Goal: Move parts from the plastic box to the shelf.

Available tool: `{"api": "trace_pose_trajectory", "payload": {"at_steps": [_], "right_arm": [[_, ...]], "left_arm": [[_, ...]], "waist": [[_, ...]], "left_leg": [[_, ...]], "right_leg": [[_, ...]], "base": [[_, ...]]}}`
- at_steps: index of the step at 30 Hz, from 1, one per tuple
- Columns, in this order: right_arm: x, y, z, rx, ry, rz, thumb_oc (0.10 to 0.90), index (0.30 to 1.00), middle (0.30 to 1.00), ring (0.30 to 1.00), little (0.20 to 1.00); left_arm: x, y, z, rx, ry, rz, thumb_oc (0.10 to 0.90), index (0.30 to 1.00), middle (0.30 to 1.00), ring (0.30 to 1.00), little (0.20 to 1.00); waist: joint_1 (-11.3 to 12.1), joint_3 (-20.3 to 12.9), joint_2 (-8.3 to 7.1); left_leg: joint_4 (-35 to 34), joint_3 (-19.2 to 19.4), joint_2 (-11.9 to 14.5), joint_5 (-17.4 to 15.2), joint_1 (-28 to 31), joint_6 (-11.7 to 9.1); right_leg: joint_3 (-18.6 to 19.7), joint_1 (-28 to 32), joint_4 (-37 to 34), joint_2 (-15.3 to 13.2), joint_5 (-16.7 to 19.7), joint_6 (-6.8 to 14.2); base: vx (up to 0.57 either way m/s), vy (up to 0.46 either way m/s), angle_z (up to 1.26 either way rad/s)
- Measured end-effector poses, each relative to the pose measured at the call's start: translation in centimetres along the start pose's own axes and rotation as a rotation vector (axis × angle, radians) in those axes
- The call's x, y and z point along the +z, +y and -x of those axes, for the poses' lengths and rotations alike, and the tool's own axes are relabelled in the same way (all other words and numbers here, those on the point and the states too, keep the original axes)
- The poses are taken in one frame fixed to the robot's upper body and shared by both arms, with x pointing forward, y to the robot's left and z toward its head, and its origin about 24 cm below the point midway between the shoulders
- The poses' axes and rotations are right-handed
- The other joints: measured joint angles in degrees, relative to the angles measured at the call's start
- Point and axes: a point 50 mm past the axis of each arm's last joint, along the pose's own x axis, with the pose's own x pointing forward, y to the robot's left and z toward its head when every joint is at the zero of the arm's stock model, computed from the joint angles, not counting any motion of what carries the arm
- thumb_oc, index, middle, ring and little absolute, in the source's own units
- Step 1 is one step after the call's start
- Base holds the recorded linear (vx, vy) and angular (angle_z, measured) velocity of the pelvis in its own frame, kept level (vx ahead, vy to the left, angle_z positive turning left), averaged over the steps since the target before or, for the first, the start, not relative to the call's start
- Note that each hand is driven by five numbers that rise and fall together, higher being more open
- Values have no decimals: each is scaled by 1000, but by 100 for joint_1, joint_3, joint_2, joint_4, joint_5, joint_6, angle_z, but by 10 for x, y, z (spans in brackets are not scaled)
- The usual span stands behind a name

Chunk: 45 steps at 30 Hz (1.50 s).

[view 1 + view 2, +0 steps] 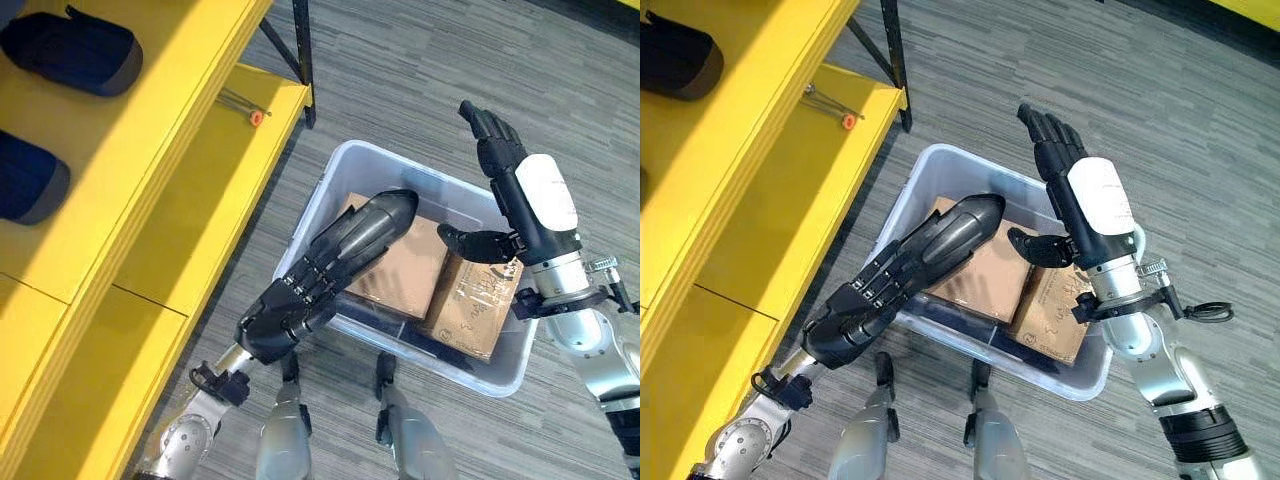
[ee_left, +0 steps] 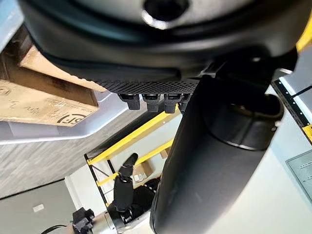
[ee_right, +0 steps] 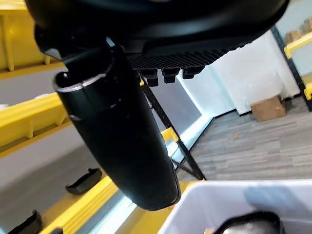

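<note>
Reaching into the plastic box [image 1: 330, 190], left hand [image 1: 340, 255] is above the cartons, a black part on its fingers. Right hand [image 1: 515, 185] hovers open above. Cartons probably stiff, light; grip opposite edges. Shelf [image 1: 200, 170] alongside.

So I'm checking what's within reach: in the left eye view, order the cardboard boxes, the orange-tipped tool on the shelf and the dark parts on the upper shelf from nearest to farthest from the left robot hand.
1. Cardboard boxes: in the plastic box, directly beneath the left robot hand.
2. Orange-tipped tool: on the lower yellow shelf, up-left.
3. Dark parts: on the upper shelf, far left.
</note>
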Motion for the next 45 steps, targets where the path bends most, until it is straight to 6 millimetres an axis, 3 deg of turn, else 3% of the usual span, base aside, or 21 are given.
{"api": "trace_pose_trajectory", "payload": {"at_steps": [10,12,16,18,24,27,37,45], "right_arm": [[24,17,-25,142,-154,-3,900,1000,1000,1000,1000],[28,18,-31,155,-176,0,900,1000,1000,1000,1000],[40,34,-36,219,-229,-30,900,1000,1000,1000,1000],[40,49,-34,296,-213,-57,900,1000,1000,1000,1000],[50,60,-33,355,-230,-90,900,1000,1000,1000,1000],[50,57,-39,376,-267,56,900,1000,1000,1000,1000],[41,60,-36,422,-251,159,900,1000,1000,1000,1000],[-7,57,-34,328,-15,318,900,1000,1000,1000,1000]], "left_arm": [[10,-6,-14,-88,-34,11,900,1000,1000,1000,1000],[11,-7,-16,-115,-20,0,900,1000,1000,1000,1000],[12,-13,-26,-161,-21,4,900,1000,1000,1000,1000],[15,-17,-32,-196,-32,6,900,1000,1000,1000,1000],[13,-19,-32,-233,-28,8,900,1000,1000,1000,1000],[12,-17,-31,-219,-32,6,900,1000,1000,1000,1000],[7,-14,-26,-202,34,-19,900,1000,1000,1000,1000],[9,-16,-30,-220,32,-19,900,1000,1000,1000,1000]], "waist": [[96,60,99],[104,219,126],[146,350,270],[217,351,271],[199,354,267],[202,354,267],[200,356,264],[193,356,263]], "left_leg": [[-25,-114,-110,40,-206,38],[-27,-114,-143,54,-273,56],[-21,-155,-215,96,-496,104],[-22,-156,-215,95,-529,104],[-37,-137,-256,87,-558,117],[-35,-124,-272,104,-645,139],[-33,-156,-293,124,-818,155],[-32,-153,-293,145,-954,168]], "right_leg": [[-133,-132,9,-79,-43,17],[-127,-234,80,-116,-41,21],[-148,-467,170,-180,-64,41],[-143,-522,196,-181,-81,47],[-126,-626,332,-235,-154,82],[-115,-755,407,-262,-176,104],[-139,-947,490,-291,-197,113],[-124,-1134,589,-299,-231,112]], "base": [[-38,-11,9],[-52,22,1],[-87,26,4],[-47,34,3],[-19,29,0],[0,0,0],[-26,-12,1],[-11,-5,0]]}}
